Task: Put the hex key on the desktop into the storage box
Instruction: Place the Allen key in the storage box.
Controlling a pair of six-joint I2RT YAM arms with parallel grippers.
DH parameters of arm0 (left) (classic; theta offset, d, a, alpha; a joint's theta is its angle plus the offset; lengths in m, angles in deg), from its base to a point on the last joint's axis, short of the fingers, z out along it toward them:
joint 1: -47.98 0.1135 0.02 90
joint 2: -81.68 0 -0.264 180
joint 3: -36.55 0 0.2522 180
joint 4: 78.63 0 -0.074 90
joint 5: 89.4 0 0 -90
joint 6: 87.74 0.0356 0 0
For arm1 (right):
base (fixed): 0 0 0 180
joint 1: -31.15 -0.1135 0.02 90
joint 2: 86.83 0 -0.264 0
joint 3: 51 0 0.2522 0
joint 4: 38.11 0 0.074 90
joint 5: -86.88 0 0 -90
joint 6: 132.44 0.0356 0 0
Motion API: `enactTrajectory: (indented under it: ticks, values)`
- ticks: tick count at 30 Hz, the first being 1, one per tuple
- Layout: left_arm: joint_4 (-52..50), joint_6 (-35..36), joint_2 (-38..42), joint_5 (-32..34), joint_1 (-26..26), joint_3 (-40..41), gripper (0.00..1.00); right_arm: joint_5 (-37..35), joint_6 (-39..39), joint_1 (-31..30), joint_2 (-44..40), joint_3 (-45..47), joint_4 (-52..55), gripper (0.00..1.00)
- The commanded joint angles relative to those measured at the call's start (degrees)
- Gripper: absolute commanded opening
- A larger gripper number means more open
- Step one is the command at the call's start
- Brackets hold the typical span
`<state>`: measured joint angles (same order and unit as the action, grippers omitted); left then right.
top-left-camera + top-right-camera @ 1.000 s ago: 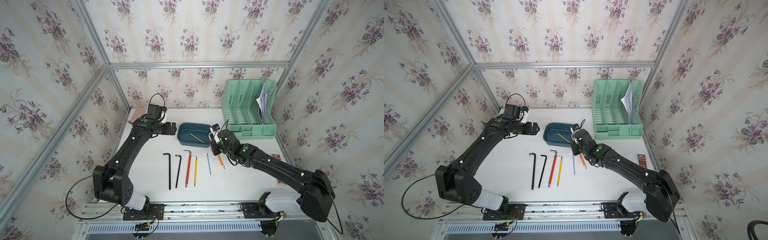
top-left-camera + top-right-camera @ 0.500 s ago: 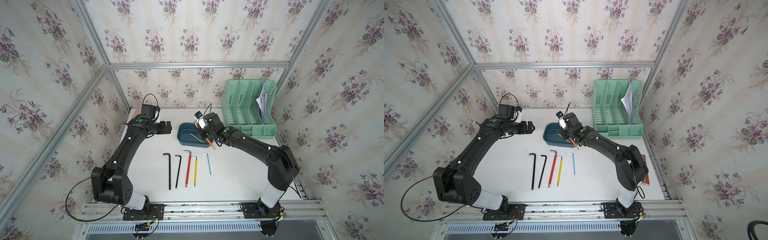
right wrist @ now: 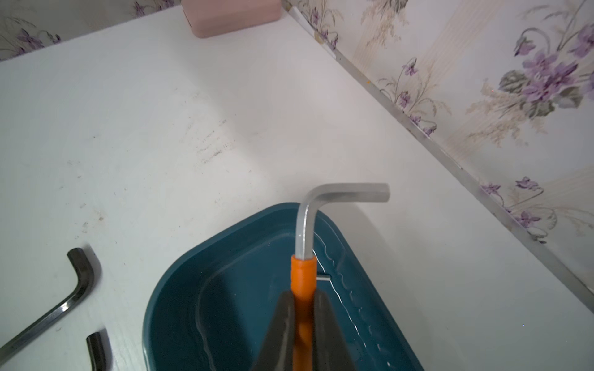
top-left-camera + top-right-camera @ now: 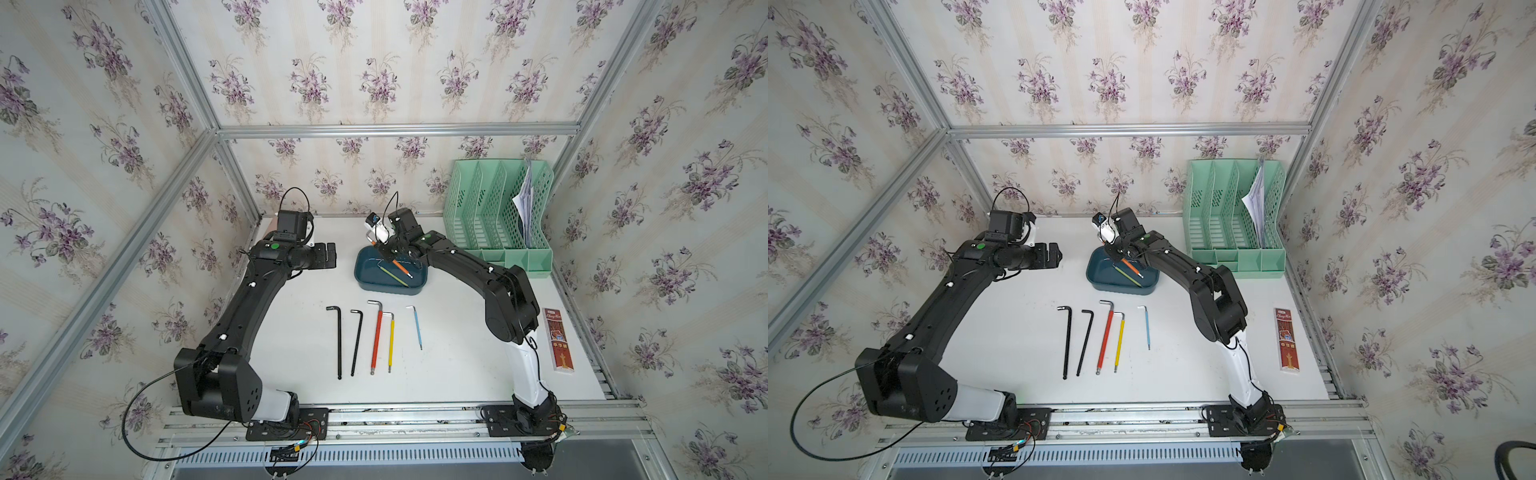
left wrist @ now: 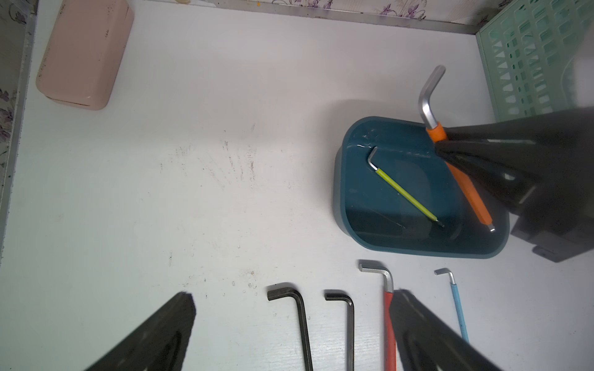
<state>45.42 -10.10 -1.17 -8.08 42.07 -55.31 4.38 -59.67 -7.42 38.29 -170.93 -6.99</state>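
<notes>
Drop-off step: right hand (image 4: 390, 258) clamped the orange hex key (image 4: 400, 267) tilted over the storage box (image 4: 386, 290) near the back edge of the worktop (image 4: 457, 353), left hand (image 4: 330, 255) gaped empty; next needed: lower, let go.

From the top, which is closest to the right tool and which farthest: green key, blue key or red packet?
1. Green key, in the box under the right tool and its orange key.
2. Blue key, on the table.
3. Red packet, at the table's edge.
</notes>
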Motion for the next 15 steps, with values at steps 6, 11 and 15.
enactTrajectory:
  ticks: [6, 11, 15]
  values:
    - [0.55, -0.38, 0.08, -3.03, 1.41, -0.30, 0.99, -4.28, -2.90, 0.04, 2.67, -1.15, 2.00, 0.00]
    - [0.63, -0.82, -0.59, -5.11, 2.29, -0.37, 0.99, -3.05, -2.96, -0.02, 2.91, -0.73, 3.04, 0.00]
    - [0.71, -1.20, -1.00, -6.32, 2.83, -0.42, 0.99, -3.03, -3.11, -0.08, 4.02, -0.65, 4.08, 0.00]
